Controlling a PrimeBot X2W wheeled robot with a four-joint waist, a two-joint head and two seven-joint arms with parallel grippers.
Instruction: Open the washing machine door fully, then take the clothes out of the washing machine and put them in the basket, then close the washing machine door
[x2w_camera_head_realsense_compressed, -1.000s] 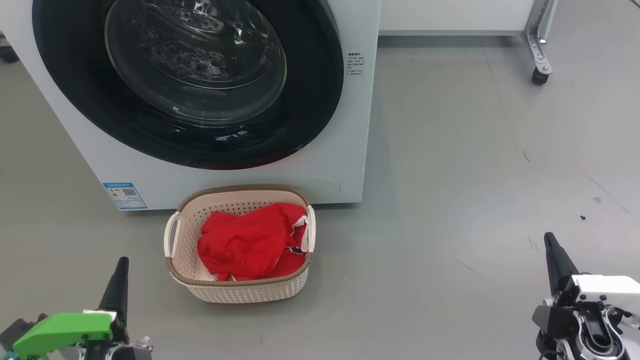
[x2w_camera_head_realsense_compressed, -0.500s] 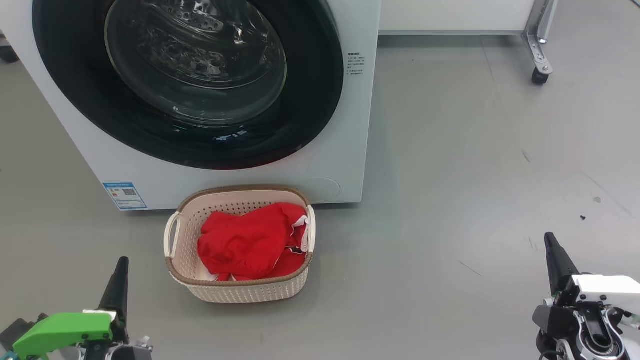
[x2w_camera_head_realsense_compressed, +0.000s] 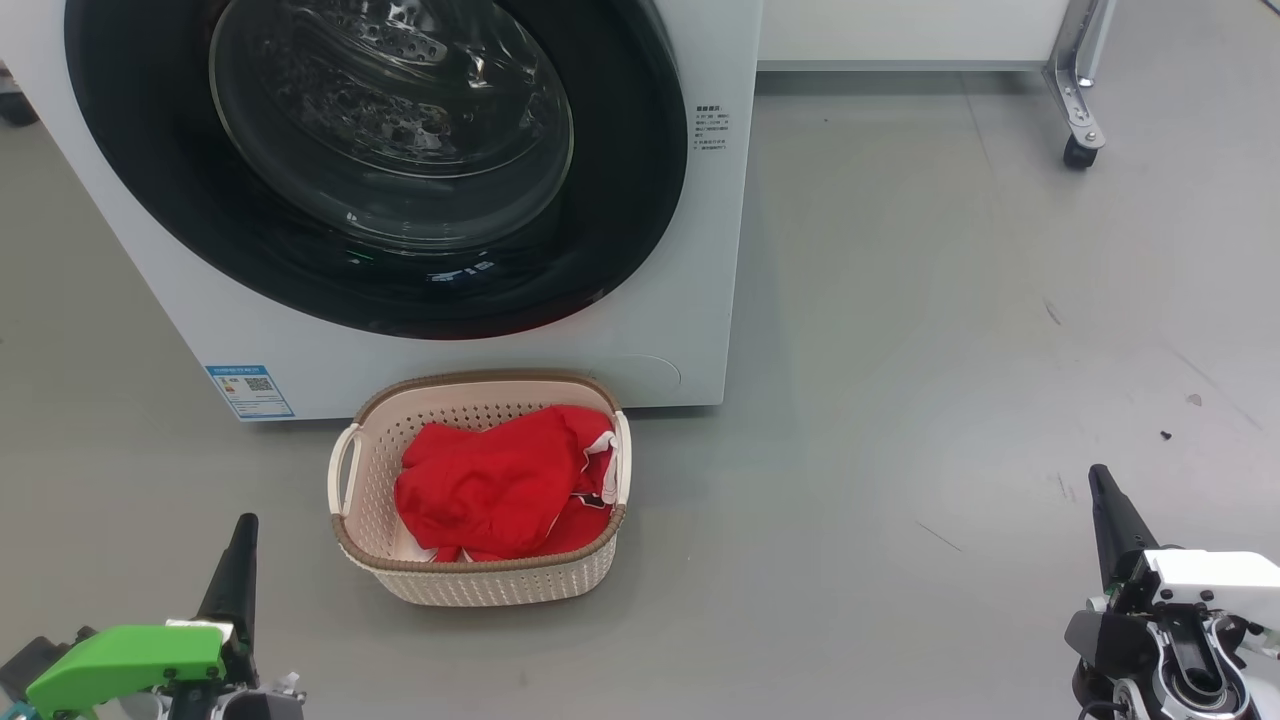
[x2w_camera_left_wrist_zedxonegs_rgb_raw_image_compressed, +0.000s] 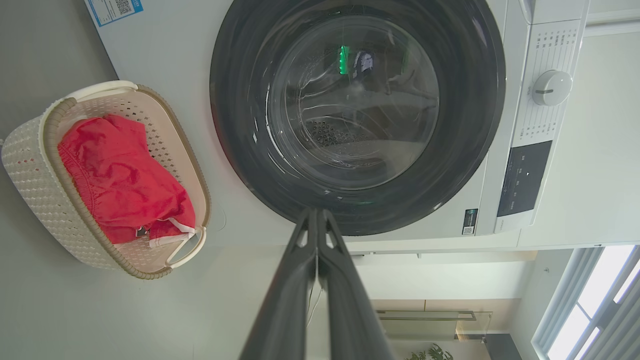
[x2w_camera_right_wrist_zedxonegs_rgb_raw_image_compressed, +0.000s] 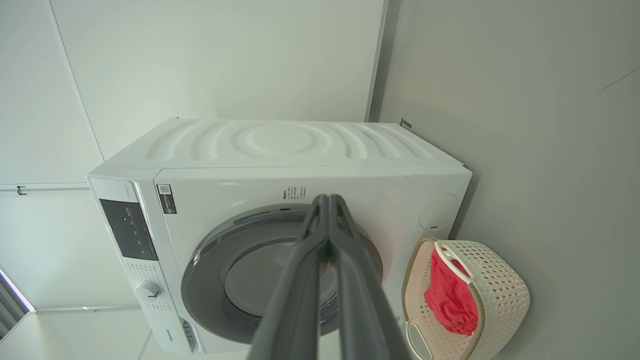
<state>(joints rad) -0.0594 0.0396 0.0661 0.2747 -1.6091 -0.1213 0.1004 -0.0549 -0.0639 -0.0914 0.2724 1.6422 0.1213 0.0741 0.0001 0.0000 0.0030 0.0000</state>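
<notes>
I see the door (x2w_camera_head_realsense_compressed: 625, 200) closed on the washer (x2w_camera_head_realsense_compressed: 710, 260), the clothes (x2w_camera_head_realsense_compressed: 490, 490) in the basket (x2w_camera_head_realsense_compressed: 480, 382) just near it. My left gripper (x2w_camera_head_realsense_compressed: 244, 522) and right gripper (x2w_camera_head_realsense_compressed: 1098, 474) are pinched together, empty.

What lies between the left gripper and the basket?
Nothing: in the head view, the stretch from the left gripper to the basket is bare grey floor.

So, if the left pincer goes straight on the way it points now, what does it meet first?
Probably the washing machine door: the shut left pincer lines up with its black rim, though depth is unclear.
</notes>
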